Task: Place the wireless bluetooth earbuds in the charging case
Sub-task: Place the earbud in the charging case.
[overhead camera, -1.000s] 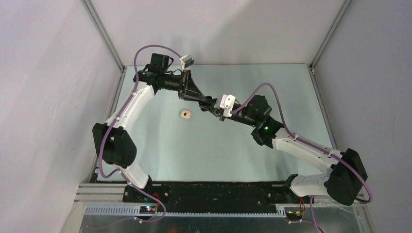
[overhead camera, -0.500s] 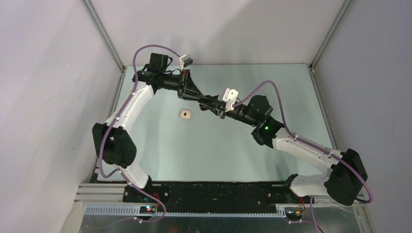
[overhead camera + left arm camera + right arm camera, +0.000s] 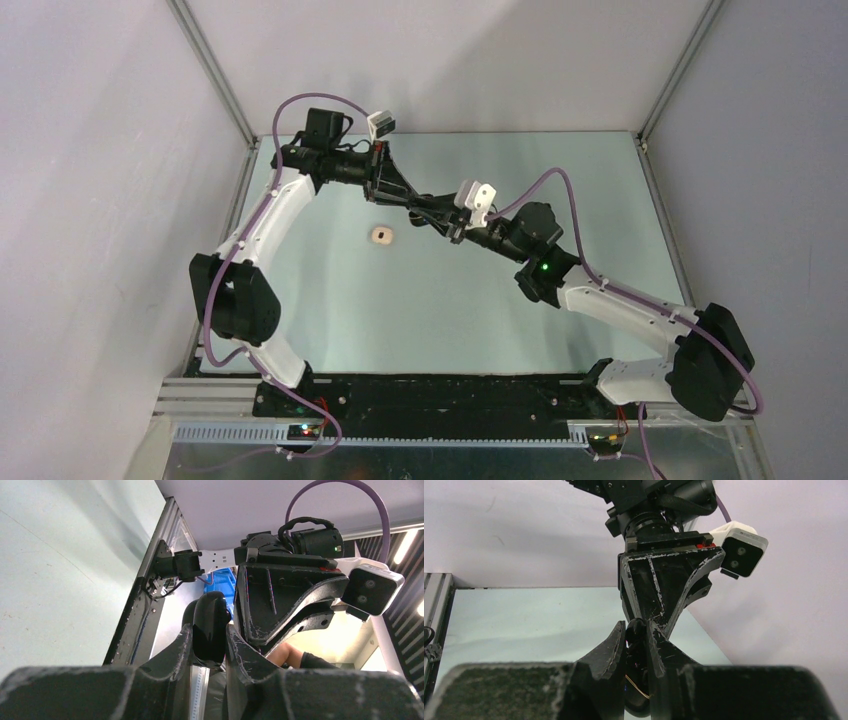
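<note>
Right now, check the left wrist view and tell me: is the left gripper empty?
No, the left gripper is closed on a glossy black rounded case wedged between its fingers.

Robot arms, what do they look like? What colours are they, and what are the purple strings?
The left arm and right arm have smooth white shells and chunky black joints. A purple cable loops along each. The left claw and right claw are black, scuffed and triangle-shaped, each with a small white camera box beside it. A green light glows on the right arm.
</note>
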Controlling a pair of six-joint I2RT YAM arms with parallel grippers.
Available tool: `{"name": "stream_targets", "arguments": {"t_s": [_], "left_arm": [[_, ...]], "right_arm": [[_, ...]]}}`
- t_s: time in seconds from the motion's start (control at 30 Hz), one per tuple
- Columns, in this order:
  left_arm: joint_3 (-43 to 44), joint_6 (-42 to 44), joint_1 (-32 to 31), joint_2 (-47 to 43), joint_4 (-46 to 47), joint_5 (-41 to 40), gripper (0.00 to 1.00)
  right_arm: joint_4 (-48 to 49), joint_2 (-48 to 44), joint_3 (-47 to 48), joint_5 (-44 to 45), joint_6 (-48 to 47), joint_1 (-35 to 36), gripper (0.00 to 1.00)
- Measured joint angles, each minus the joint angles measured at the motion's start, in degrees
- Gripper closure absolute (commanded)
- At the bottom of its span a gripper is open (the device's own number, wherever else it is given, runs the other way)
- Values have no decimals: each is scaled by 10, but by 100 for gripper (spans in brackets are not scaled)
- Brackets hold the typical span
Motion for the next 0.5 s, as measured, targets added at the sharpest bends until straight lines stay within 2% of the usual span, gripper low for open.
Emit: {"name": "stream_targets", "arguments": {"t_s": [0.23, 0.5], "left_arm": [[0, -4, 0, 0, 1, 9, 100], [0, -10, 0, 0, 3, 17, 100]], "right_arm": [[50, 22, 0, 3, 3, 11, 100], [58, 25, 0, 3, -1, 14, 100]]}}
